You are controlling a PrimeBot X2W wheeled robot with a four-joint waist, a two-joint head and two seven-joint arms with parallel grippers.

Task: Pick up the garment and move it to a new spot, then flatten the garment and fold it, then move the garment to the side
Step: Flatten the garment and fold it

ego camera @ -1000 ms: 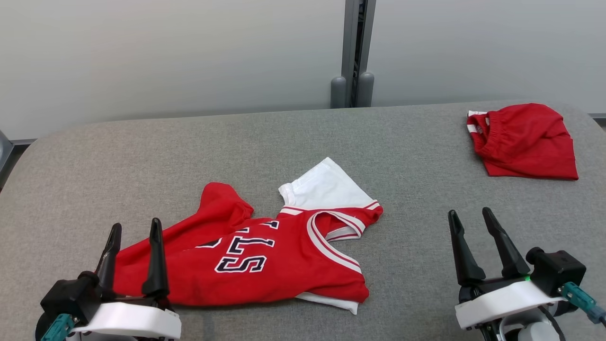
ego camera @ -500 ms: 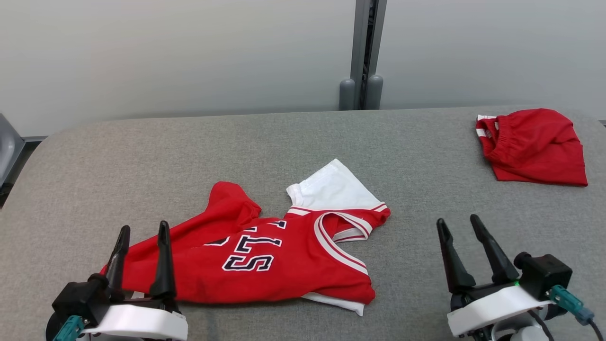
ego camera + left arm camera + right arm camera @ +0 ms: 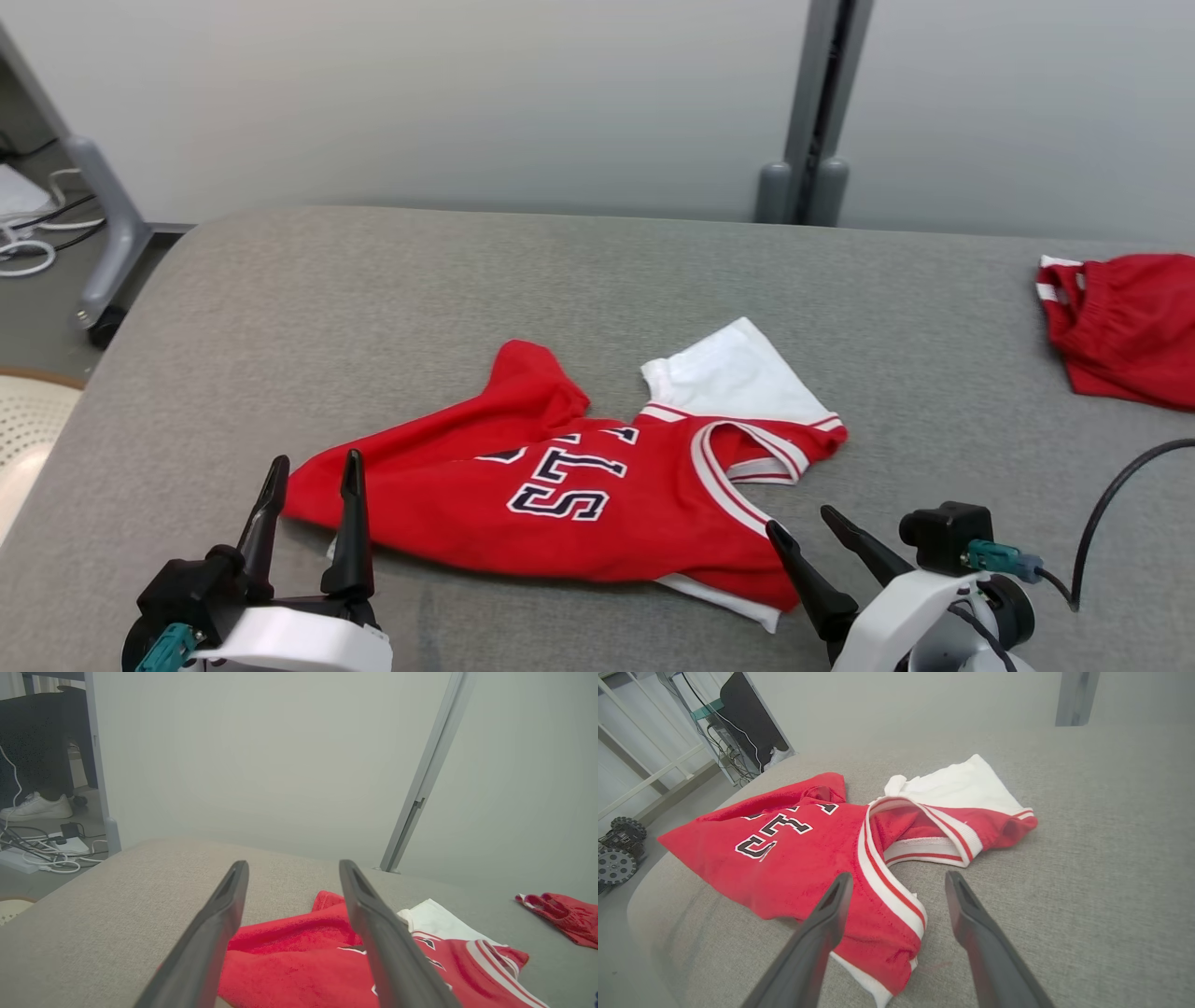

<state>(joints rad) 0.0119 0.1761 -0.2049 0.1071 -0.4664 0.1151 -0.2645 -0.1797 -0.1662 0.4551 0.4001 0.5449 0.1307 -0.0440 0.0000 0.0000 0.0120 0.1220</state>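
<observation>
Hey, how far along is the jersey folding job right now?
Nothing looks done: the red jersey lies crumpled and unfolded on the grey table. In hand: the left gripper and right gripper hover open at its opposite ends, neither gripping. Left: pick up, move, flatten, fold, set aside.

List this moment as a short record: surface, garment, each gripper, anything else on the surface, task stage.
surface: grey fabric-covered table
garment: red basketball jersey with white trim and dark lettering, lying crumpled and unfolded near the front middle
left gripper: open, holding nothing, at the jersey's left end
right gripper: open, holding nothing, at the jersey's near right corner
other item: red shorts with an elastic waistband, bunched at the far right, apart from the jersey
task stage: jersey not yet picked up
</observation>
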